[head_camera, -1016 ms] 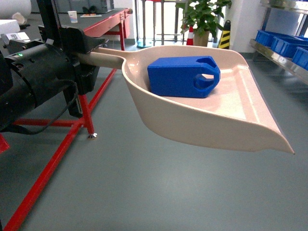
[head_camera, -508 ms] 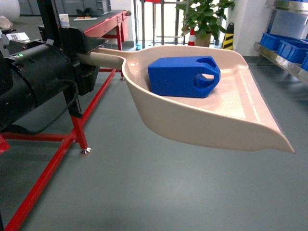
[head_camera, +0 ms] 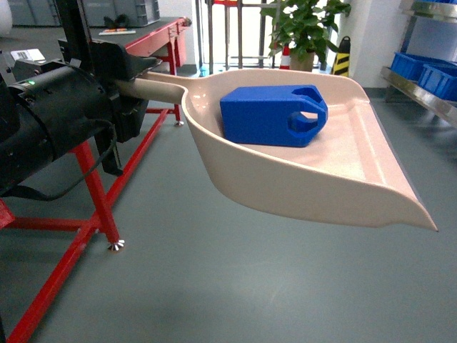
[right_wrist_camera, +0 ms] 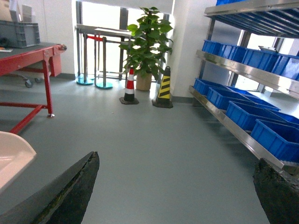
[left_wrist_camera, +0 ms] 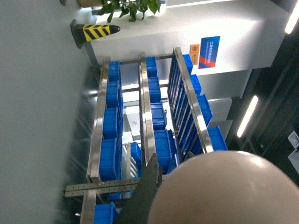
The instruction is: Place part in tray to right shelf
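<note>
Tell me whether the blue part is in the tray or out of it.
In. The part lies on its side on the floor of the tray, near the handle end, inside the raised walls.

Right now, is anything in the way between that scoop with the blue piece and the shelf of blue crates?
No: in the right wrist view, only bare grey floor lies between the tray and the right shelf.

Left gripper (head_camera: 132,86) fingertips hidden behind its black housing where it meets the tray (head_camera: 343,182) handle, grip probably closed; right shelf (head_camera: 421,75) cut off by head view's right edge; right gripper (right_wrist_camera: 175,191) fingers cropped at wrist view's bottom.
</note>
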`<state>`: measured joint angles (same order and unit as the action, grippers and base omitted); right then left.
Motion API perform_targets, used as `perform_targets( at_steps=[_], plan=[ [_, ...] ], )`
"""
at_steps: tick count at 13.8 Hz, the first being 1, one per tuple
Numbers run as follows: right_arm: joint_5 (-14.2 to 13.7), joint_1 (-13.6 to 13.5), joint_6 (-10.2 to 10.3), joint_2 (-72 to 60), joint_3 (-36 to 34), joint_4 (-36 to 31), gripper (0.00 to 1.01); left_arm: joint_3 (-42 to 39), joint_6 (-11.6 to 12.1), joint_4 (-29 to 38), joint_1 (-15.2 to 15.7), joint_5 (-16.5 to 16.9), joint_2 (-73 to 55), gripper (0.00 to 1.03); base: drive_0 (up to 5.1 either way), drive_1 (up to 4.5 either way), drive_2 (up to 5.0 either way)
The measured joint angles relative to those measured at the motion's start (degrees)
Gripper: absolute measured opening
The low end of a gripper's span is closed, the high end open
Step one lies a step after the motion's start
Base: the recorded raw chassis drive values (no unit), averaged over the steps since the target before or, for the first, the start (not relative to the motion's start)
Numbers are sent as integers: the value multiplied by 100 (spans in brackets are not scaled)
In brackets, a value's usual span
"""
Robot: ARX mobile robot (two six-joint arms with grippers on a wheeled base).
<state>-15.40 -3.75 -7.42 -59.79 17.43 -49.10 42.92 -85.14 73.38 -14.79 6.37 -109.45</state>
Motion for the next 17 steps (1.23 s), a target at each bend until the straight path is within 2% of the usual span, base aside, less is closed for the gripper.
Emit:
perform_targets(
  at_steps=[13,15,17],
  plan=[
    [-4,2,0,-7,0,31,98,0,-2,-9,0,0,0,12,4,432,-424],
    [11,0,0,-11,2,48,98,0,4,-28,20,-37,0,12,-159,273,-591],
    [11,0,0,-28,7,63,98,24,9,-66,31,-44,-7,12,-180,-180,-180]
  ],
)
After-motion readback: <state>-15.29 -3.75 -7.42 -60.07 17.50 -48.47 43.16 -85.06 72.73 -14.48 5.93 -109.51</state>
